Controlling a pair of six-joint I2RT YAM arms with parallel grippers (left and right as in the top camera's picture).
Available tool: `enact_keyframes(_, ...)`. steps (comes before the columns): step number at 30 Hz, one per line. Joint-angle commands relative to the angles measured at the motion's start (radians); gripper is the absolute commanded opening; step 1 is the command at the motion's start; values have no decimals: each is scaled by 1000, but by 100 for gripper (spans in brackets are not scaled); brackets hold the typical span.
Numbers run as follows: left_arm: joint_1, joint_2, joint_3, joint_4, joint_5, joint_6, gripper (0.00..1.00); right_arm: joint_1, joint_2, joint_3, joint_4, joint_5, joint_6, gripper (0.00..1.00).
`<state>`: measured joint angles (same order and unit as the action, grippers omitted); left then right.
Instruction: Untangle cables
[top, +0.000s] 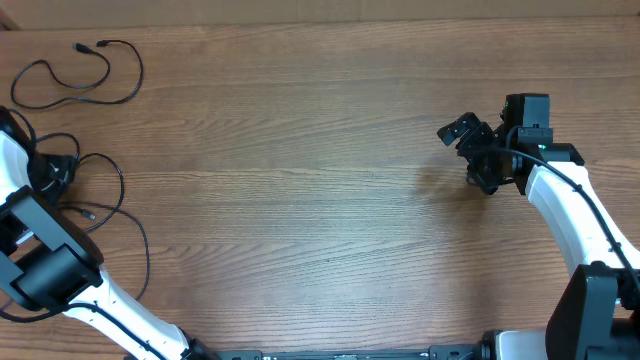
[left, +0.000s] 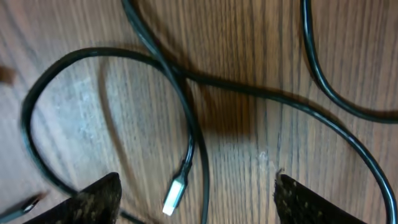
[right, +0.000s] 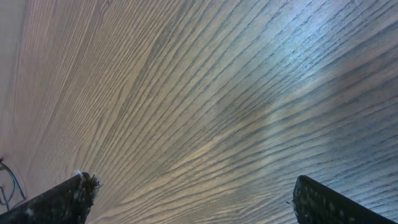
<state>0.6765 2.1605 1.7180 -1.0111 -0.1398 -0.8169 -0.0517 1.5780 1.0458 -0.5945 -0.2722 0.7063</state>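
Lying between the parted left fingers (left: 99, 199) are the cables (left: 186, 134) — right fingers (right: 62, 202) parted too.

- One cable loop (top: 139, 72) lies on the table (top: 300, 200), upper left of the overhead frame.
- The tangled cables (top: 122, 185) lie below it at the left edge, partly under the left arm (top: 50, 262).
- The right gripper (top: 468, 152) is at far right, well apart from both.

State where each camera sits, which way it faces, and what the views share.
Overhead: above the table, looking straight down; left arm and right arm show, cables far left.
Left wrist: on the left arm, facing down at crossed cables and a silver-tipped plug; left gripper fingers frame it.
Right wrist: on the right arm, facing the table; right gripper fingers show.
Shared: overhead and left wrist both see cables.
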Motion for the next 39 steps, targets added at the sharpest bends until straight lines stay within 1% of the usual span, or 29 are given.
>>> enact_keyframes(1, 4, 11, -50, 43, -13, -6, 78, -1, 1, 22, 5, 10, -3, 100)
enact_keyframes(4, 4, 11, -86, 76, -13, -6, 77, -1, 1, 22, 6, 10, -3, 100)
enact_keyframes(6, 5, 11, -94, 86, -13, -6, 74, -1, 1, 22, 6, 10, -3, 100)
enact_keyframes(12, 4, 11, -105, 116, -13, -6, 59, -1, 1, 22, 5, 10, -3, 100)
enact_keyframes(16, 6, 11, -119, 137, -15, -6, 61, -1, 1, 22, 5, 10, -3, 100)
enact_keyframes(27, 9, 11, -128, 158, -18, -6, 59, -1, 1, 22, 5, 10, -3, 100)
enact_keyframes(30, 9, 11, -128, 159, -19, -5, 56, -1, 1, 22, 5, 10, -3, 100)
enact_keyframes(32, 9, 11, -128, 160, -21, 2, 49, -1, 1, 22, 6, 10, -3, 100)
enact_keyframes(39, 10, 11, -128, 164, -21, 2, 46, -1, 1, 22, 6, 10, -3, 100)
